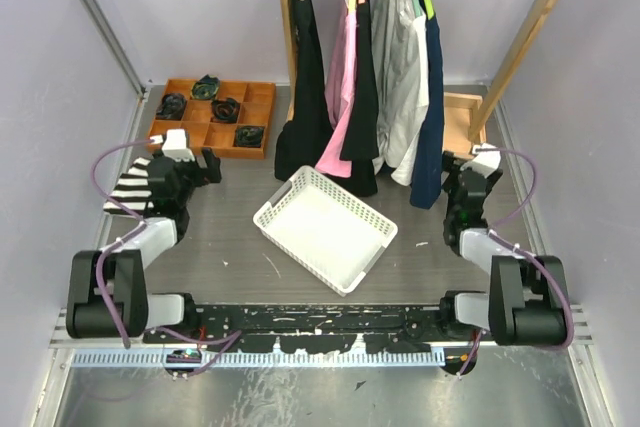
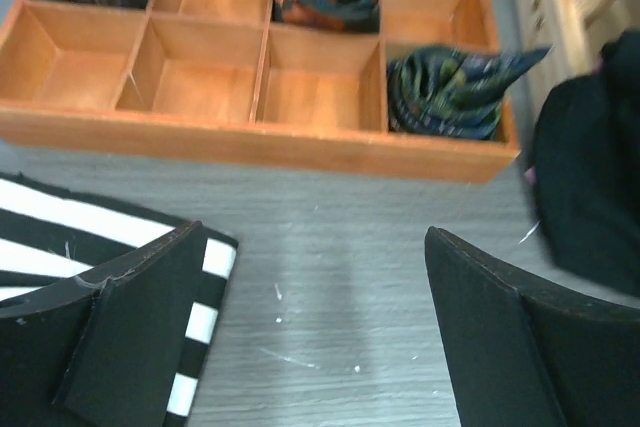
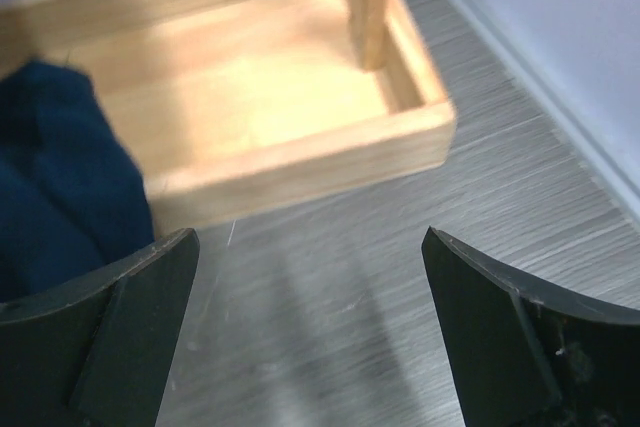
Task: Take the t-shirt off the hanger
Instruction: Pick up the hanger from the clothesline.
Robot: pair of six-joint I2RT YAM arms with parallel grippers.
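Observation:
Several garments hang on hangers from the wooden rail: a black one (image 1: 303,77), a pink one (image 1: 340,77), another black one (image 1: 362,87), a grey-white one (image 1: 398,67) and a navy one (image 1: 432,97). I cannot tell which of them is the t-shirt. My left gripper (image 1: 205,169) hovers at the left, far from the rack, open over bare table (image 2: 312,232). My right gripper (image 1: 462,172) sits just right of the navy garment's hem (image 3: 60,167), open with nothing between its fingers (image 3: 310,234).
A white slotted basket (image 1: 325,229) lies mid-table. A wooden compartment tray (image 1: 262,107) with rolled dark cloths stands back left. A black-and-white striped cloth (image 1: 130,187) lies beside the left gripper. The rack's wooden base (image 3: 250,97) is right ahead of the right gripper.

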